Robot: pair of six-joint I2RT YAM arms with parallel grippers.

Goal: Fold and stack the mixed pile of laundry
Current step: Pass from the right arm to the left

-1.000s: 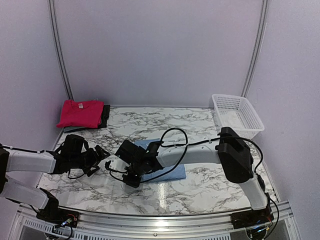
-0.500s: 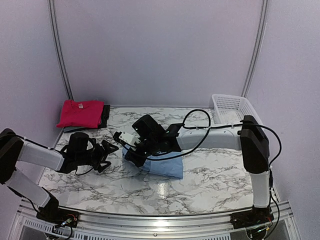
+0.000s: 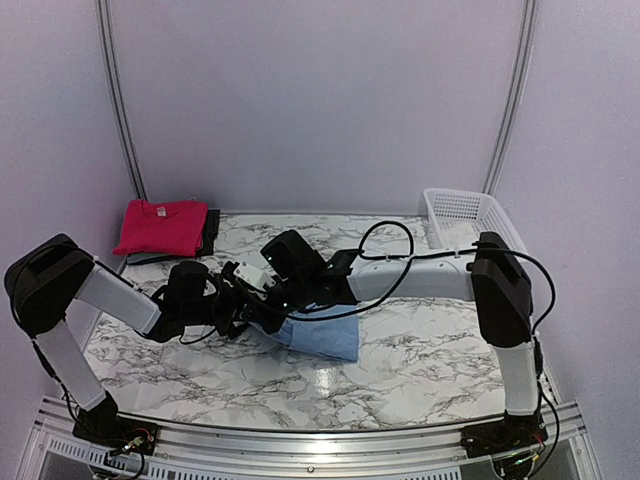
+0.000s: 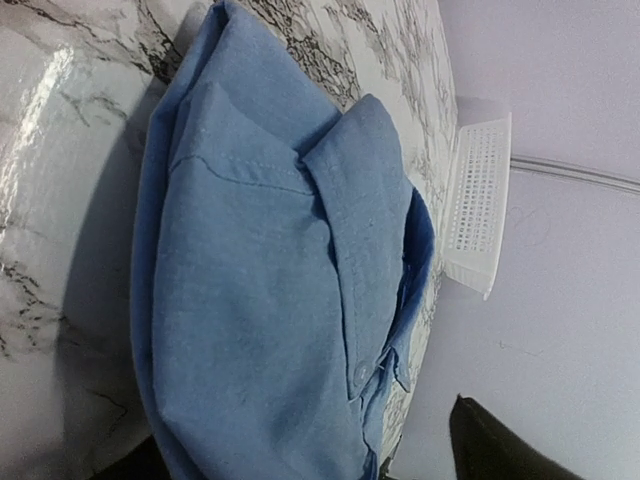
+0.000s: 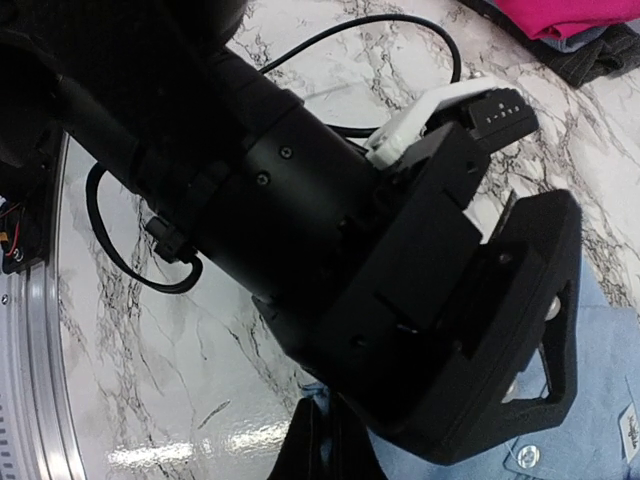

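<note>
From the top external camera, the light blue shirt (image 3: 325,336) lies folded on the marble table (image 3: 420,355), near the middle and a little toward the front. Its left end is bunched and raised off the surface. The right arm stretches across from the right side, and the right gripper (image 3: 268,312) sits at that raised end. The left gripper (image 3: 240,308) comes in low from the left and is just beside it, the two almost touching. At the back left corner a pink-red T-shirt (image 3: 158,226) rests folded on top of a dark garment (image 3: 210,232). A white basket (image 3: 476,232) stands at the back right.

The left wrist camera is filled by the shirt, with its collar and one button facing the lens. Its two dark fingers (image 4: 492,450) show only at the bottom corners, spread wide apart, with the shirt's near edge between them and nothing clamped. The basket stands on the table beyond the shirt.

The right wrist camera is mostly blocked by the black body of the left gripper. Its own fingers show as a dark sliver at the bottom edge, drawn close together, and seem clenched on a fold of blue cloth. The pink-red T-shirt, a faded blue layer (image 5: 592,38) and the dark garment sit at the upper right.
</note>
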